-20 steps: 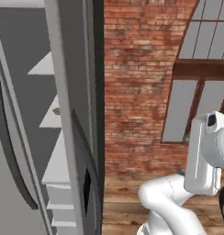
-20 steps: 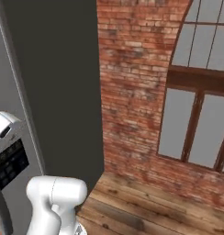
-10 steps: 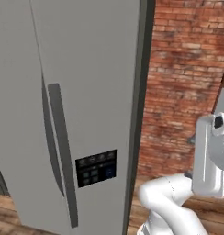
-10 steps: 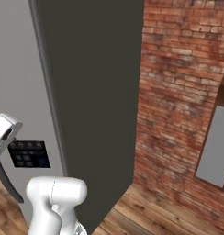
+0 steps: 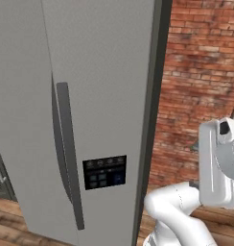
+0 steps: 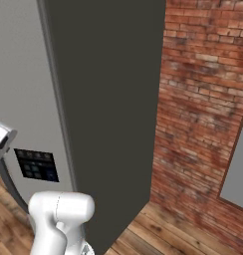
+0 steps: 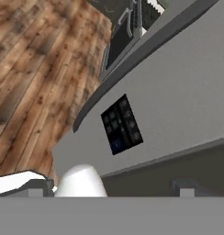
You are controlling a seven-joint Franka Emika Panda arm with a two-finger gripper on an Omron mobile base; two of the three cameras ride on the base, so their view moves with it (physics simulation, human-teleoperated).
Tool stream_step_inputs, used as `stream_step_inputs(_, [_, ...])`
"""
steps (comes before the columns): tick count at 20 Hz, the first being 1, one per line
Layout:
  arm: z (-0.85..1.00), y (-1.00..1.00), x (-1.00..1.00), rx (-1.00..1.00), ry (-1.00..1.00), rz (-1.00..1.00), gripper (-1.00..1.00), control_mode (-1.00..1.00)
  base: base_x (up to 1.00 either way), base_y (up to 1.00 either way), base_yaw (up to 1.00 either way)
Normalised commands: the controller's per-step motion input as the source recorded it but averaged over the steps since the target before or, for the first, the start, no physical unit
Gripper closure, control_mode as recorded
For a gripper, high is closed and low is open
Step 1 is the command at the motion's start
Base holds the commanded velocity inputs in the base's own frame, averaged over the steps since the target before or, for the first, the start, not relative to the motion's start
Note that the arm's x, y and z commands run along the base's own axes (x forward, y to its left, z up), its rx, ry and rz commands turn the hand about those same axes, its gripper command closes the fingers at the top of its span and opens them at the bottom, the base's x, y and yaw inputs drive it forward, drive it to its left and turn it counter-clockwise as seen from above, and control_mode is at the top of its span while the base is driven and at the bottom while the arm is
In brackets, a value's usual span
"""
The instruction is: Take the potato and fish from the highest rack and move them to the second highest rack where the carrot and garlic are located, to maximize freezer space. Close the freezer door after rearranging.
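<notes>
Now freezer door [image 5: 95, 96] shut, brick wall [image 5: 200, 81] beside

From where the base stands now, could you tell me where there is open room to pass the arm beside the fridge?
Open room lies to the right of the fridge's dark side panel, between it and the brick wall, over bare wood floor. The fridge front is tighter: the long door handle and control panel sit close ahead.
</notes>
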Motion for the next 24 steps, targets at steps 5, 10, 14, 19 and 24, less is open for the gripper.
stream_step_inputs(5, [0.00, 0.64, -0.05, 0.00, -0.04, 0.03, -1.00, -1.00, 0.00, 0.00, 0.00])
stream_step_inputs(10, [0.00, 0.89, 0.52, -0.07, 0.00, -0.11, -1.00, -1.00, 0.00, 0.00, 0.00])
stream_step_inputs(14, [0.00, 0.24, 0.91, -0.07, 0.00, -0.19, -1.00, -1.00, 0.00, 0.00, 0.00])
stream_step_inputs(19, [-0.09, 0.00, 1.00, -0.15, 0.00, -0.15, -1.00, -1.00, 0.00, 0.00, 0.00])
stream_step_inputs(24, [-0.20, 0.00, 1.00, -0.07, 0.00, -0.07, -1.00, -1.00, 0.00, 0.00, 0.00])
